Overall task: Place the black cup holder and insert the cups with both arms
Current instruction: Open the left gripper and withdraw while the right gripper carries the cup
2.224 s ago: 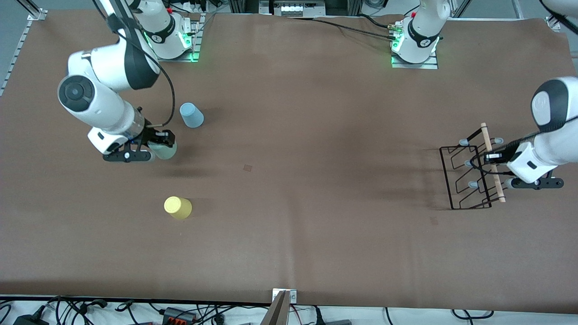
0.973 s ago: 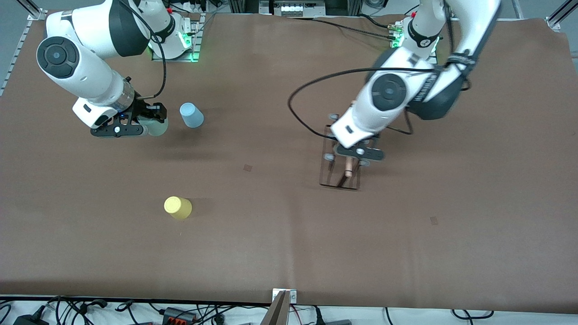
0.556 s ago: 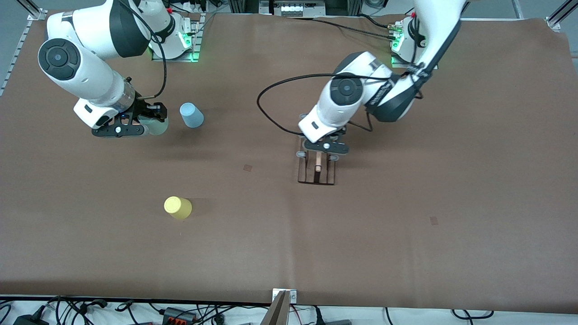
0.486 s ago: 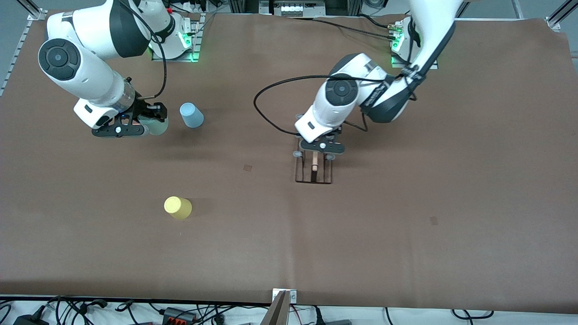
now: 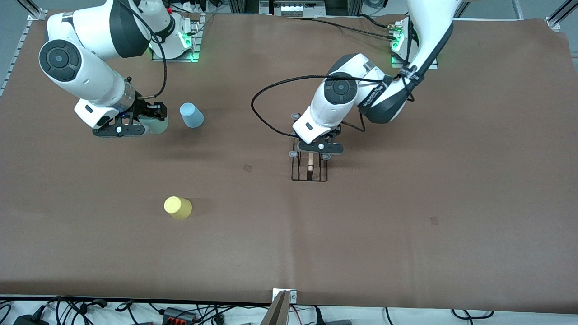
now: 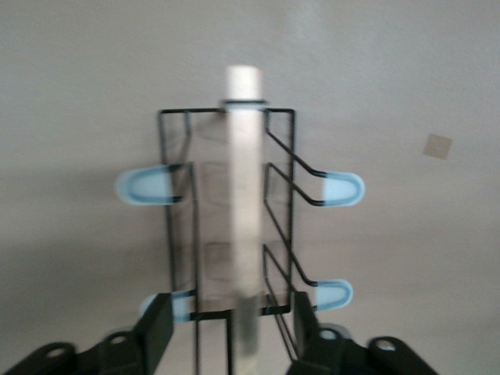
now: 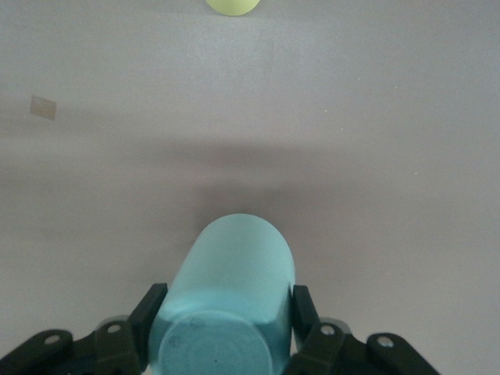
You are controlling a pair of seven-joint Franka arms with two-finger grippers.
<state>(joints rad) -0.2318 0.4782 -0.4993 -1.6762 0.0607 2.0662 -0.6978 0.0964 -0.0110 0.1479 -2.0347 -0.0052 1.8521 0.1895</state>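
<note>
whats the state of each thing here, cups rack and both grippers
black cup holder: upright at mid-table, no cups on it
left gripper: opening around its wooden handle
right gripper: shut on pale green cup
light blue cup: upside down on table
yellow cup: upside down on table

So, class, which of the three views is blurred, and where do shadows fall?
Left wrist view: the black cup holder and its wooden handle look smeared. Right wrist view: the pale green cup is fairly crisp, with a dark shadow on the table. Front view: sharp, with soft shadows under both arms.
</note>
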